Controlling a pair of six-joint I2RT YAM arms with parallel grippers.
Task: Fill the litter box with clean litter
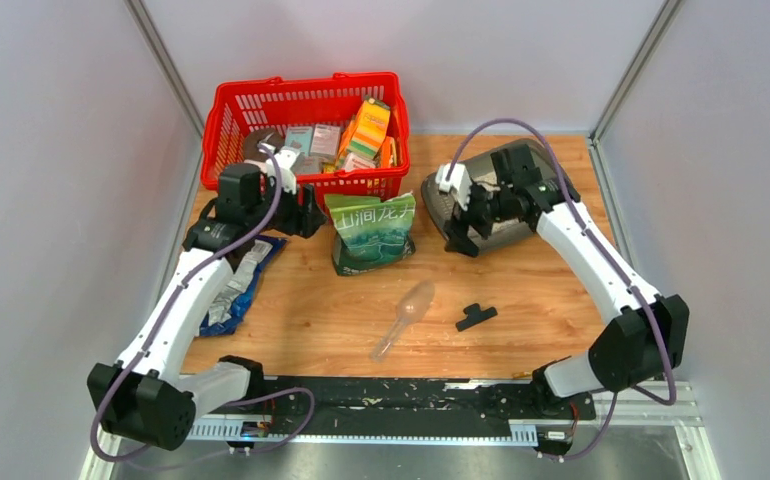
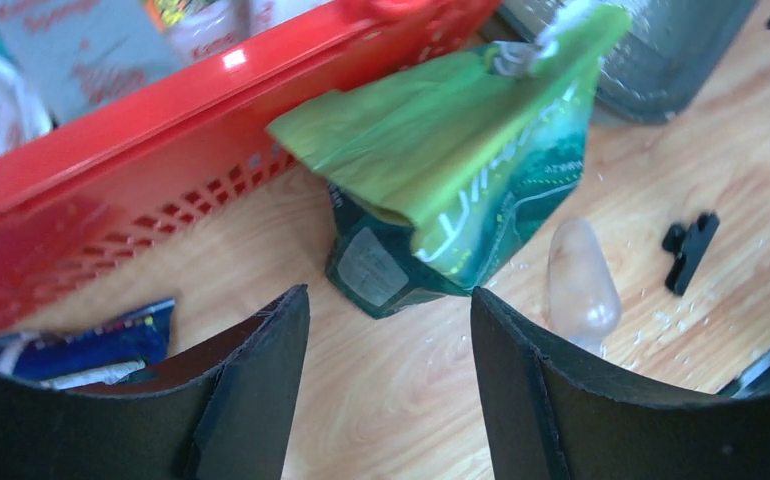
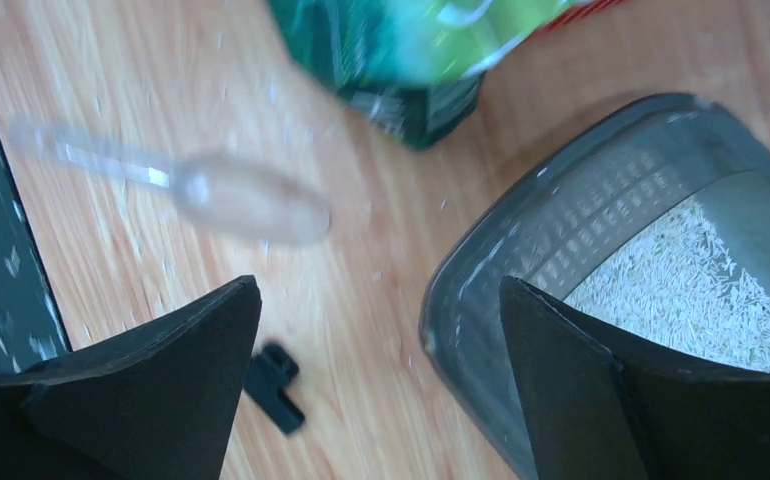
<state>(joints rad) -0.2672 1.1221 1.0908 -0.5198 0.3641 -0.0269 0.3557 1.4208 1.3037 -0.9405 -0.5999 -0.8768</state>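
- The litter box (image 1: 439,203) sits on the table (image 1: 311,320) at the far right, just right of the green pouch (image 1: 371,230). The right arm covers much of it. Its long axis appears to run across the table, slightly skewed; treat this as uncertain.
- Note the build: dark grey plastic, shallow, with rounded corners and a raised rim.
- The box holds clean litter (image 3: 701,290) — pale, fine granules. They cover part of the floor, and a bare grey patch shows beside them.
- The red basket (image 1: 231,120) at the far left holds boxes and packets.
- The pouch stands open against the basket front.
- A clear scoop (image 1: 406,315) and a black clip (image 1: 475,317) lie near the table's middle, apart from each other.
- Right gripper (image 3: 381,300): fingers spread wide, empty, over a corner of the box.
- Left gripper (image 2: 391,310): fingers apart, empty, near the basket, facing the pouch.
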